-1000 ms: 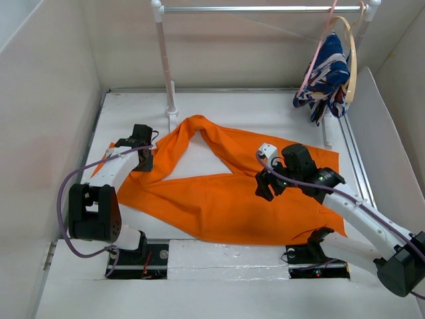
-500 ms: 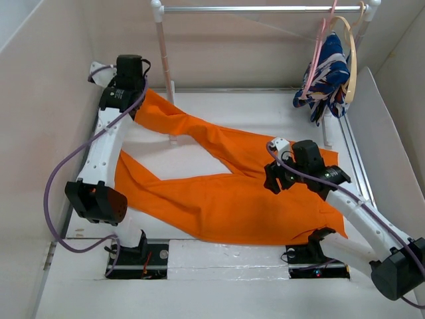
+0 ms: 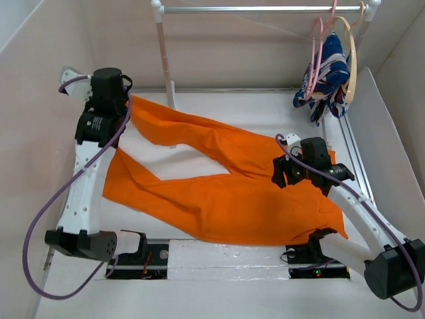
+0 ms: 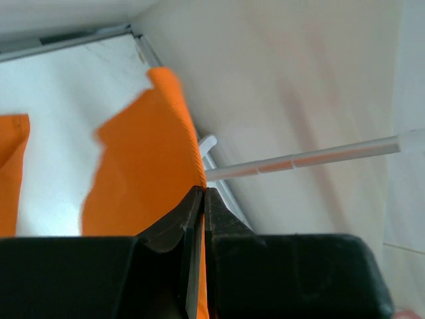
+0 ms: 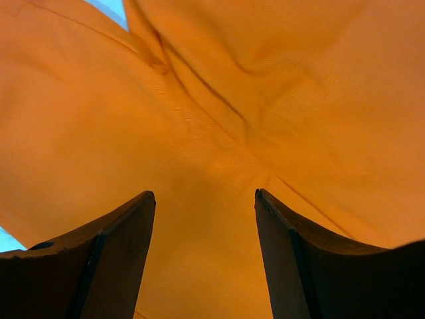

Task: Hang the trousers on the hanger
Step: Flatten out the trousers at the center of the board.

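Note:
The orange trousers (image 3: 219,193) lie spread over the table, waist at the right, two legs running left. My left gripper (image 3: 127,106) is raised at the far left and shut on the end of the far leg, holding it off the table; the left wrist view shows the cloth (image 4: 149,159) pinched between the jaws of the left gripper (image 4: 202,193). My right gripper (image 3: 282,174) is open and hovers over the crotch area; its view (image 5: 204,194) shows mostly orange cloth (image 5: 219,100). The pink hanger (image 3: 315,56) hangs on the rail at the far right.
A white rail (image 3: 259,8) on a post (image 3: 163,60) crosses the back. A tan hanger (image 3: 351,53) with a blue-and-white garment (image 3: 327,76) hangs beside the pink one. White walls close in left, right and behind.
My left arm has lifted the far leg's end up and to the far left, stretching the leg straight. My right gripper has drifted slightly right over the trousers.

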